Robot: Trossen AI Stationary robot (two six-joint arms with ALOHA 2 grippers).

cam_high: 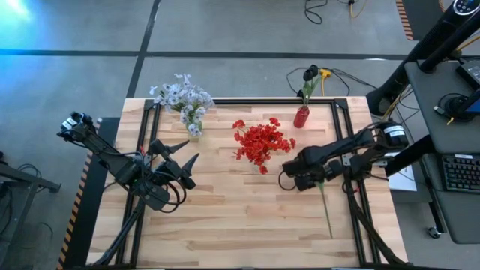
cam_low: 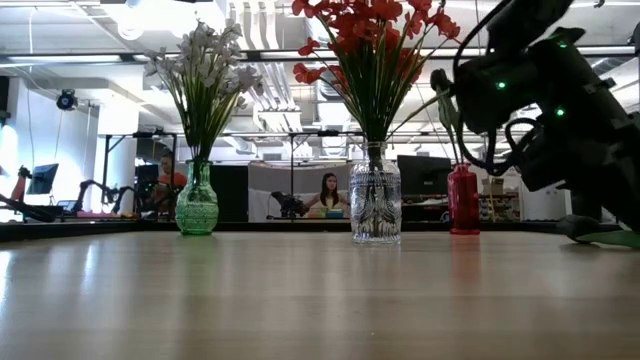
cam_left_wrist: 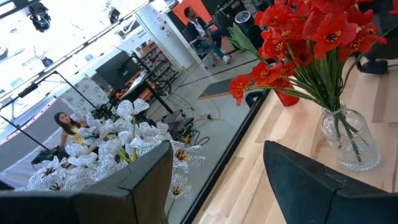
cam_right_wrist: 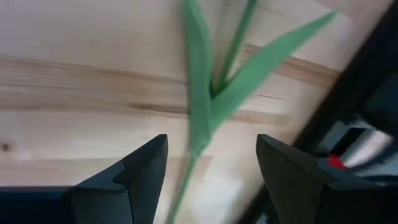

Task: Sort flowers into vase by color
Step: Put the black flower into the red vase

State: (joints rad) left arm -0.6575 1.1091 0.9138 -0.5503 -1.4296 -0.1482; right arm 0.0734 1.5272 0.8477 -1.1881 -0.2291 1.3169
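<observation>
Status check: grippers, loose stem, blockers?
Left gripper open, idle at table's left. Right gripper jaws open over the loose green stem, lying flat on the table. Nothing visibly in the way.

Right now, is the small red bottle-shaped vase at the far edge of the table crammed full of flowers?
No: the small red vase holds only one thin green stem with a dark blossom.

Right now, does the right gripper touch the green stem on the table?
Apart. The right wrist view shows the right gripper open, with the green stem lying between its fingers and bare wood on both sides.
</observation>
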